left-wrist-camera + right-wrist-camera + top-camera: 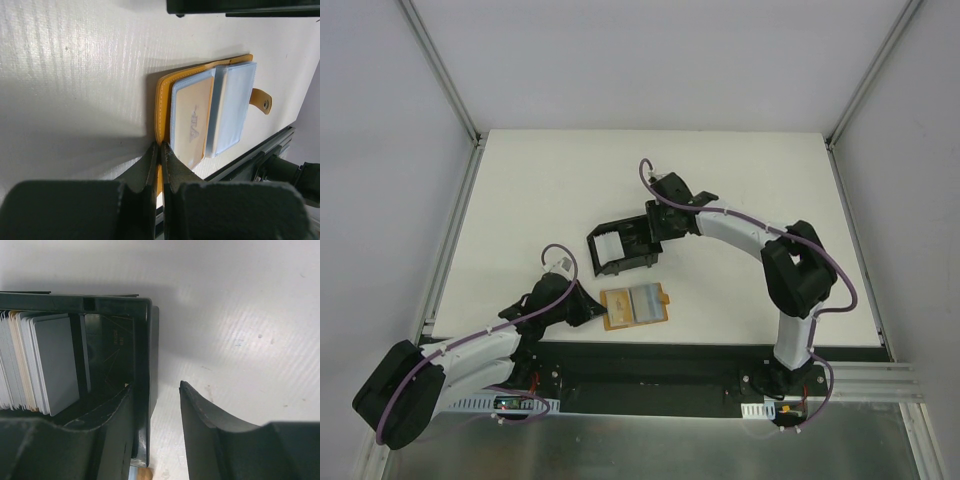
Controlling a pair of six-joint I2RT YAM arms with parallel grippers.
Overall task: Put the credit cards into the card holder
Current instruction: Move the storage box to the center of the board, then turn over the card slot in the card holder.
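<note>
Right tool (155, 388) half-open astride card holder (141, 340) wall — one finger inside beside credit cards (52, 360), left tool (160, 152) closed at wallet (161, 100) edge

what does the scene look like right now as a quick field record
wallet: open flat on the table, tan card in a clear sleeve
left pincer: shut on the wallet's edge
card holder: black box with upright cards inside
right pincer: open, astride the card holder's wall, one finger inside, one outside
</note>
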